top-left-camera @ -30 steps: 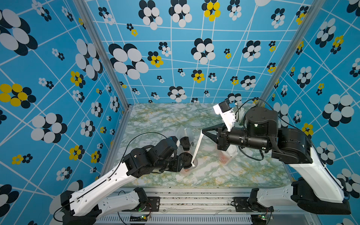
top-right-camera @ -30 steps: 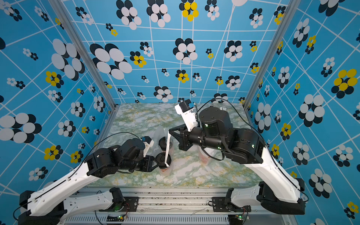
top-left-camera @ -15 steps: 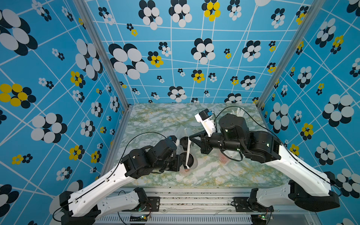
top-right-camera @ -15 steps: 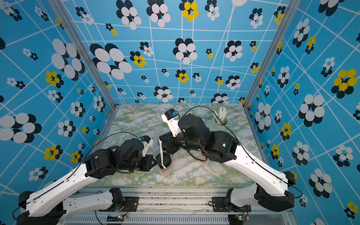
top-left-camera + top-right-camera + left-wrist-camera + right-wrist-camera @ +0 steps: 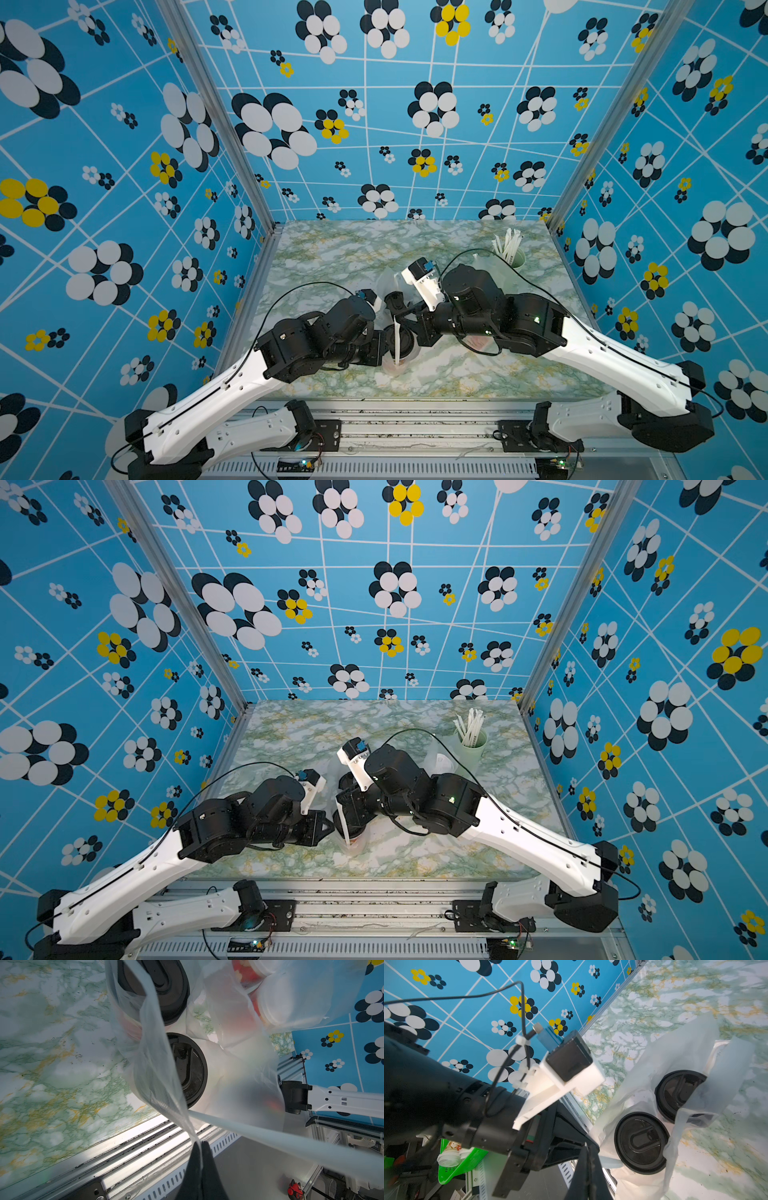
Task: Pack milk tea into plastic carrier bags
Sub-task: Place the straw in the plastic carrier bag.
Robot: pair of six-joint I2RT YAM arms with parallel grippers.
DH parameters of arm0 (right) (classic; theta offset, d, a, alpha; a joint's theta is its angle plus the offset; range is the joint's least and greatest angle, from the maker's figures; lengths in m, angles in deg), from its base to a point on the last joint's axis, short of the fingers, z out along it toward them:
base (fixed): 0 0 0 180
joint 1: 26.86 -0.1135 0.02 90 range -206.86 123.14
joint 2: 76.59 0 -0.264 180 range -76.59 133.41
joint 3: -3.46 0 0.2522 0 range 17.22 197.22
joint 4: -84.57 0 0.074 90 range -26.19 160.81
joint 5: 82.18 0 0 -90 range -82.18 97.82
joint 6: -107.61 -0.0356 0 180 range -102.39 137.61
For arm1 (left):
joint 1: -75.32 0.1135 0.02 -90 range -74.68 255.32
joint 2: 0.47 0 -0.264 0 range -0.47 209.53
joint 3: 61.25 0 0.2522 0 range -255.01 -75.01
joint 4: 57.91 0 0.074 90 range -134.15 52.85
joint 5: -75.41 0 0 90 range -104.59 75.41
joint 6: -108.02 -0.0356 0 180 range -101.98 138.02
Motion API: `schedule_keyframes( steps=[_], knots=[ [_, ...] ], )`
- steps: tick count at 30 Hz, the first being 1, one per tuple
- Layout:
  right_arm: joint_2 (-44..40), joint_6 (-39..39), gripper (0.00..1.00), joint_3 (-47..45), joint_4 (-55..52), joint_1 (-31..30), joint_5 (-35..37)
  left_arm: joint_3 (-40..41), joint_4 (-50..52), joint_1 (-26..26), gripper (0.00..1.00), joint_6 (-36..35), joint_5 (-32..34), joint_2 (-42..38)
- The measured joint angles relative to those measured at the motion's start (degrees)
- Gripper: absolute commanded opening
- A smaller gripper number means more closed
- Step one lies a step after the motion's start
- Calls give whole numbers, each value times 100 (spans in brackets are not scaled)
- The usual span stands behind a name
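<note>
Lowered right gripper point(image 5: 588, 1147) leftward, clenched on white straw; nipped left gripper point(image 5: 200, 1144) shut on bag handle, above two black-lidded cups point(image 5: 641, 1142).

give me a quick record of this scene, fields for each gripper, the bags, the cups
left gripper: shut, pinching a handle of the front carrier bag
right gripper: shut, holding a white straw over that bag
black-lidded cups: two, upright inside the front carrier bag
second carrier bag: holds white-lidded cups
straw cup: back right of table, unbagged
</note>
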Motion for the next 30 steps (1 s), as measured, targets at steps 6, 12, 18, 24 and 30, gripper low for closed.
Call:
schedule_keyframes(
  steps=[6,12,18,24,30],
  knots=[
    [-168,-24,0,-898,466,-35,-59,0,0,0,0,15,0,-17],
    [-164,-63,0,-1915,885,-127,-181,0,2,0,0,20,2,-37],
    [-181,-85,25,-2208,1008,-129,-195,0,4,0,7,17,7,-37],
    [-398,52,52,-1639,697,-68,-101,-22,15,122,50,-90,81,-131],
    [-809,404,62,-632,94,765,339,-461,133,966,67,-525,68,-142]
  ],
)
